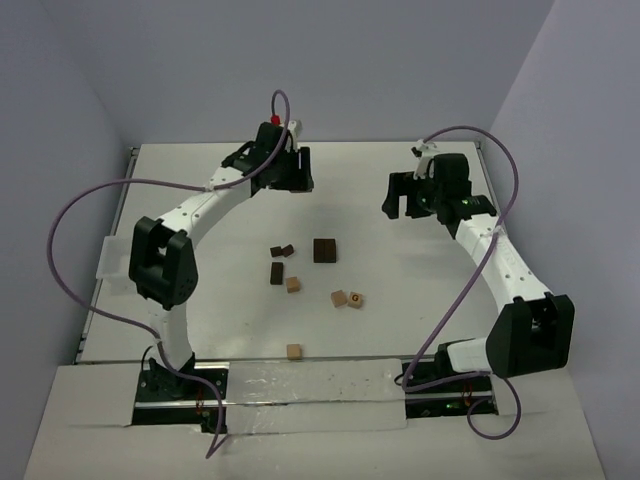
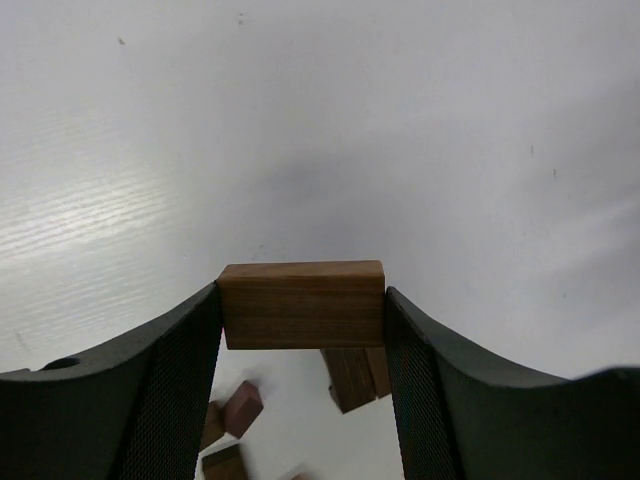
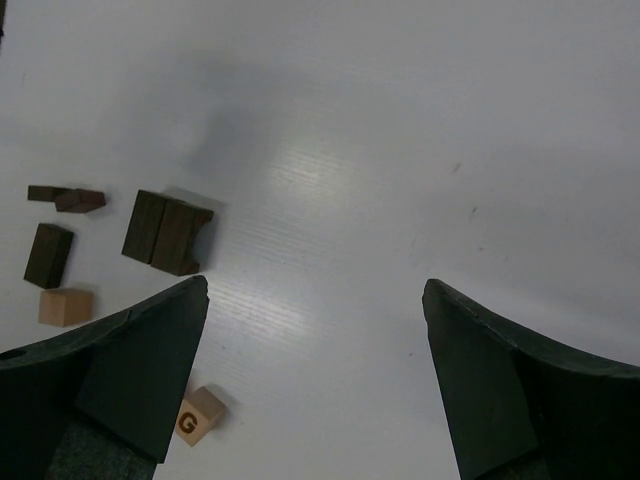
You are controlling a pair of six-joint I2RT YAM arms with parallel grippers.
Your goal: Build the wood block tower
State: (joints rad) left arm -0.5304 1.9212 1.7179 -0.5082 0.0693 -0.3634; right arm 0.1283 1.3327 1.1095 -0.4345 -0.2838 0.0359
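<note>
White tabletop (image 1: pixel 400 270): left gripper (image 2: pixel 302 318) clamps a brown plank (image 2: pixel 302 300) end to end, dark block (image 2: pixel 355 378) sits just basewards, right gripper (image 3: pixel 315 300) gapes empty.

Two robot arms, the left arm (image 1: pixel 200 210) and the right arm (image 1: pixel 495 255), two grippers, the left gripper (image 2: pixel 302 300) and the right gripper (image 3: pixel 315 300), with two fingers each, and two purple cables (image 1: pixel 80 290). Nine wooden pieces by the overhead count: four light tan blocks (image 1: pixel 293 284), one of them the only lettered block (image 3: pixel 200 415), marked G; four dark brown blocks (image 1: pixel 277 272), two of them small chips (image 1: pixel 274 251) and one a large dark block (image 1: pixel 324 250) whose seam in the right wrist view may make it two pieces; and one mid-brown block (image 2: pixel 302 320), seen only in the left wrist view
</note>
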